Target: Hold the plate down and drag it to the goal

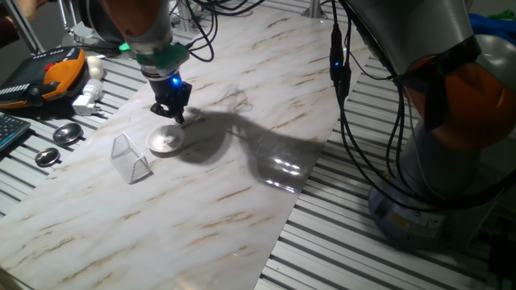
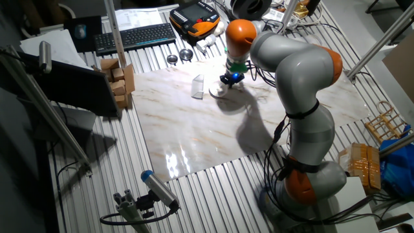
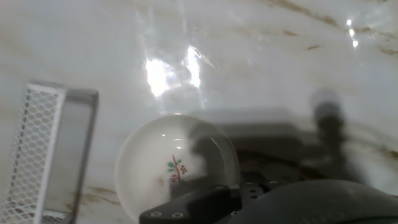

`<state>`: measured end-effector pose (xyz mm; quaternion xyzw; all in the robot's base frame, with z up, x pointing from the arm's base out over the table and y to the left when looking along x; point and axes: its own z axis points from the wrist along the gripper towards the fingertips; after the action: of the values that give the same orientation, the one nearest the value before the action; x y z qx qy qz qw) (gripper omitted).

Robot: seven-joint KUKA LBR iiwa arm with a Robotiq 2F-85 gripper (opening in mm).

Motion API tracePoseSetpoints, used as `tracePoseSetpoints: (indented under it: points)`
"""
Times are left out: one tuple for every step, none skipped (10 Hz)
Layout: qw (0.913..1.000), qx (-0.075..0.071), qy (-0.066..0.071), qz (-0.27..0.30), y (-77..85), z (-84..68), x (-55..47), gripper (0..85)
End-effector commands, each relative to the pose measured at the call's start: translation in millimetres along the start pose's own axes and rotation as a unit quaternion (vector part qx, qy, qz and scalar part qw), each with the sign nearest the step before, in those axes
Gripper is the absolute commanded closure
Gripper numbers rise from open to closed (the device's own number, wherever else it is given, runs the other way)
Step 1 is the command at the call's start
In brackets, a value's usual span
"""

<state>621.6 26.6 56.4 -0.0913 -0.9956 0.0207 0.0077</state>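
The plate (image 1: 165, 141) is a small white round dish lying flat on the marble board. It also shows in the other fixed view (image 2: 217, 92), and in the hand view (image 3: 177, 174) with a small red and green mark in its centre. The goal (image 1: 131, 157) is a white mesh angled frame just left of the plate, a small gap between them; it also shows in the other fixed view (image 2: 198, 86) and in the hand view (image 3: 53, 149). My gripper (image 1: 174, 115) hangs just over the plate's far right edge with its fingers together and holds nothing. It seems not to touch the plate.
Two grey metal discs (image 1: 68, 134) (image 1: 47, 157) lie on the slatted table left of the marble board (image 1: 242, 201). A teach pendant (image 1: 48, 76), a white plug (image 1: 87, 101) and a keyboard (image 2: 132, 35) lie at the far side. Cables (image 1: 343, 97) hang at the right.
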Motion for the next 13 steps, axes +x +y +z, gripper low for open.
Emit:
tracePoseSetpoints:
  points:
    - [1.0000,0.001,-0.001,-0.001,-1.3,1.9,0.5,85.0]
    - [1.0000,0.006,-0.002,-0.003,-2.8,4.3,0.8,85.0]
    - [0.9999,0.012,-0.004,-0.005,-2.7,5.1,0.7,85.0]
    - [0.9999,0.014,-0.004,-0.006,-3.1,6.4,0.8,85.0]
    - [0.9999,0.014,-0.004,-0.007,-3.2,8.0,0.7,85.0]
    - [0.9999,0.016,-0.004,-0.006,-3.2,10.0,0.4,85.0]
    - [0.9999,0.016,-0.005,-0.001,-4.1,12.8,1.0,85.0]
    - [0.9999,0.011,-0.004,0.006,-4.9,15.9,1.4,85.0]
    - [0.9999,0.011,-0.003,0.009,-5.6,18.8,1.4,85.0]
    - [0.9997,0.007,-0.001,0.025,-5.9,22.8,1.6,85.0]
    - [0.9992,0.000,0.005,0.040,-5.5,24.2,1.8,85.0]
    - [0.9984,-0.010,0.011,0.055,-4.4,23.6,2.0,85.0]
    - [0.9978,-0.014,0.013,0.063,-2.7,23.1,1.9,85.0]
